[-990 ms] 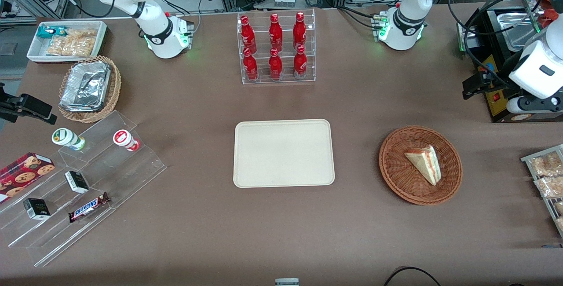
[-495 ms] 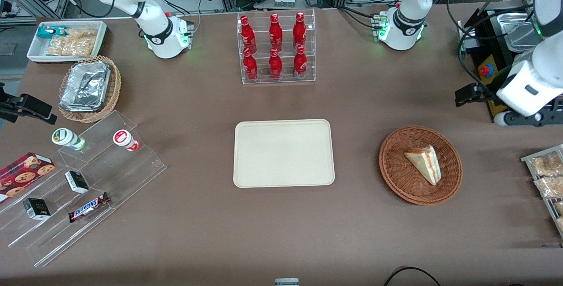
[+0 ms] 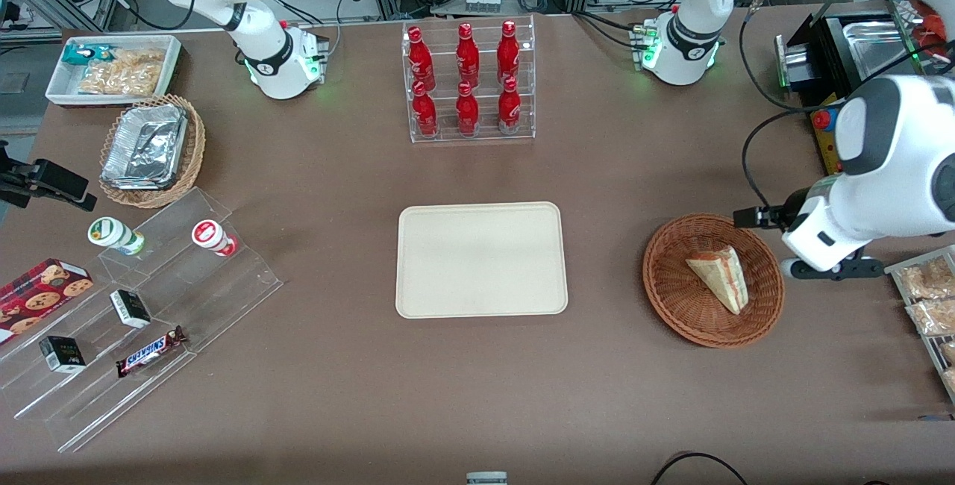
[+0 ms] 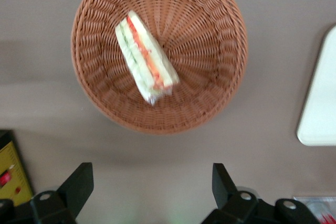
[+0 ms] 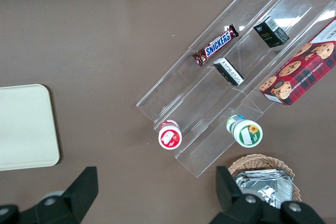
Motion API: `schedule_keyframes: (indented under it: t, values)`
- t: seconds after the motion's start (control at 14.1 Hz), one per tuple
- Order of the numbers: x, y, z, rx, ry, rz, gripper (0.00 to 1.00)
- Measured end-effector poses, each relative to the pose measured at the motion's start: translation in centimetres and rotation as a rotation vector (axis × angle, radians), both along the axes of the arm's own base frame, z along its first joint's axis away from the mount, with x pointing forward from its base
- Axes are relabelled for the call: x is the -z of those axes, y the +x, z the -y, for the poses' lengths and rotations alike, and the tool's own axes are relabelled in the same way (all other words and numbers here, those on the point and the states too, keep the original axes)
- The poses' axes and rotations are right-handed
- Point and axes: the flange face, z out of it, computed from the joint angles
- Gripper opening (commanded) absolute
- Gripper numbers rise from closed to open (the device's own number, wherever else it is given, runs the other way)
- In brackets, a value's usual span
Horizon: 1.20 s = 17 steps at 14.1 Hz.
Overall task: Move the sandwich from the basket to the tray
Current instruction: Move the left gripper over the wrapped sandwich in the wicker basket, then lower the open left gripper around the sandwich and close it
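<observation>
The sandwich (image 3: 720,277), a triangular wedge of pale bread wrapped in clear film, lies on its side inside the round reddish-brown wicker basket (image 3: 671,291). In the left wrist view the sandwich (image 4: 144,57) shows red and green filling stripes along its cut edge, and it rests toward one side of the basket (image 4: 210,66) bowl, touching the woven floor.

The basket sits on the brown table (image 3: 336,395), toward the working arm's end. The cream-beige tray (image 3: 481,260) lies flat near the middle of the table, well apart from the basket, with nothing on it. One rounded corner of the tray (image 4: 320,103) appears in the left wrist view.

The left arm's gripper (image 4: 149,182) hangs above the table just beside the basket rim, touching nothing. Its two dark fingers (image 4: 79,184) are spread wide apart and grasp nothing. In the front view the fingers show beyond the arm's white wrist, and the gripper (image 3: 824,268) sits just beside the basket, at the working arm's end.

Farther from the front camera than the tray stands a clear rack of red bottles (image 3: 468,80). Toward the parked arm's end are a lighter wicker basket of foil containers (image 3: 149,149) and a clear stepped display (image 3: 142,321) holding a Snickers bar (image 3: 149,351).
</observation>
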Motion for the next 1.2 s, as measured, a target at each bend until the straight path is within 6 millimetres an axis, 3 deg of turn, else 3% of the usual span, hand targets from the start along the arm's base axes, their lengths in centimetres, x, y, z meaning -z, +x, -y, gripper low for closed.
schedule_keyframes:
  t: [0.21,0.57,0.92,1.2]
  values:
    - [3.9,-0.1,-0.4,-0.008,-0.004,0.021,1.00]
    - [8.1,-0.5,-2.8,-0.074,-0.003,0.064,1.00]
    - [12.8,-1.8,-2.3,-0.402,0.034,0.195,1.00]
    - [15.0,-2.7,-1.6,-0.645,0.049,0.234,1.00]
